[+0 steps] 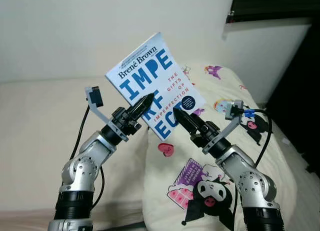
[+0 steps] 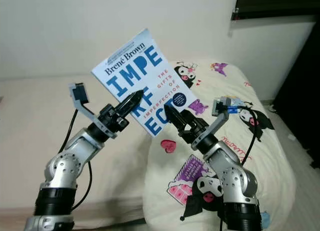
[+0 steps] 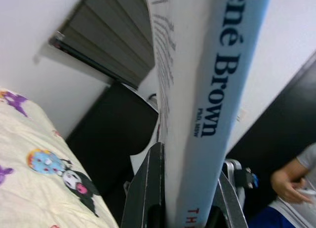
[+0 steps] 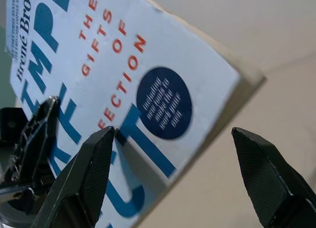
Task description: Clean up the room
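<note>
A light blue paperback book (image 1: 155, 83) with big blue letters and red title text is held up in the air above the bed, tilted. My left gripper (image 1: 145, 102) is shut on its lower left edge; in the left wrist view the spine (image 3: 217, 90) runs up between the two fingers (image 3: 148, 188). My right gripper (image 1: 182, 117) stands open just below the book's lower right part. In the right wrist view its fingers (image 4: 94, 164) spread wide on either side of the book's edge, not touching it.
Below lies a bed with a cream sheet (image 1: 40, 121) and a cartoon-print duvet (image 1: 210, 176). A white wall (image 1: 75, 31) stands behind, a dark blind (image 1: 270, 3) at top right. A person's hand (image 3: 286, 181) appears in the left wrist view.
</note>
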`<state>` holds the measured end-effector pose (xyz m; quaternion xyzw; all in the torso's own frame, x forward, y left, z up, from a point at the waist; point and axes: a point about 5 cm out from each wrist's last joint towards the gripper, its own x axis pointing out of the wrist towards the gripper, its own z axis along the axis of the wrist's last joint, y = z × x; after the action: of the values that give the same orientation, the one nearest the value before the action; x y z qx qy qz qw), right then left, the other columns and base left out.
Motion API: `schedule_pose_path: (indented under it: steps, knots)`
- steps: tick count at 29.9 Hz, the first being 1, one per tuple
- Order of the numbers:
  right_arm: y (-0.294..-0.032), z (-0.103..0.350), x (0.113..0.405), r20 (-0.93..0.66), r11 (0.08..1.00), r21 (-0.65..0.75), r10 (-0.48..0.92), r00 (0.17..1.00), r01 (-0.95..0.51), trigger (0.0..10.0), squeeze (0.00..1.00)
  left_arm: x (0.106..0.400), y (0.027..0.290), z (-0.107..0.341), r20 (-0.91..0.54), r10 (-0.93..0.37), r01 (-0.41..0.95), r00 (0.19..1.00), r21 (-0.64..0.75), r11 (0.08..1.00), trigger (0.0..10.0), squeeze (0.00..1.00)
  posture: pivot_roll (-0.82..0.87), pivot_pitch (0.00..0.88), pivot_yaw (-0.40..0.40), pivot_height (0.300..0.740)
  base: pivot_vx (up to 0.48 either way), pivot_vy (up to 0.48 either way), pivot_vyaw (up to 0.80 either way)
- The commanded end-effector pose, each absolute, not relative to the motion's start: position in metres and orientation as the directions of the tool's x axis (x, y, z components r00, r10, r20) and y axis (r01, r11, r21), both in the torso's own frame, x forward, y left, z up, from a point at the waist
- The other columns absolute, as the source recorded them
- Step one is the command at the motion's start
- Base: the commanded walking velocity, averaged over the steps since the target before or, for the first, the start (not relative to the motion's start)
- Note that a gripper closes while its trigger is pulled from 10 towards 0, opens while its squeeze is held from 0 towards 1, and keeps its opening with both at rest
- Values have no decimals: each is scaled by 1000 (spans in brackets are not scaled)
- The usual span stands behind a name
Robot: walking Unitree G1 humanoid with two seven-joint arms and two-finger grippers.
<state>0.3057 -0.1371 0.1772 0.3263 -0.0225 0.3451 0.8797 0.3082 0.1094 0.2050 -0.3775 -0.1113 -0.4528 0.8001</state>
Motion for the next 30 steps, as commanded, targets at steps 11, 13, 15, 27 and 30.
schedule_pose_path:
  steps: [11,13,15,27,30]
  knots:
    - [-131,191,295,366,462,518,641,675,-719,0,0,308,99,213,535,-673,842,511,-468,268,10000,0,-83,119,30,740,0,0,0]
    - [-132,194,292,383,449,509,645,661,-734,0,0,313,104,213,523,-647,820,555,-475,319,10000,0,-85,121,31,740,0,0,0]
    - [-133,195,291,390,445,507,645,657,-738,0,0,317,107,212,514,-630,804,581,-480,351,10000,0,-85,122,32,740,0,0,0]
    - [-137,196,290,385,470,496,635,670,-730,0,0,326,107,203,468,-585,741,663,-524,420,10000,0,-94,127,28,740,0,0,0]
    - [-139,195,292,376,484,500,626,683,-718,0,0,326,105,196,462,-577,728,673,-548,411,10000,604,-95,128,27,740,0,0,0]
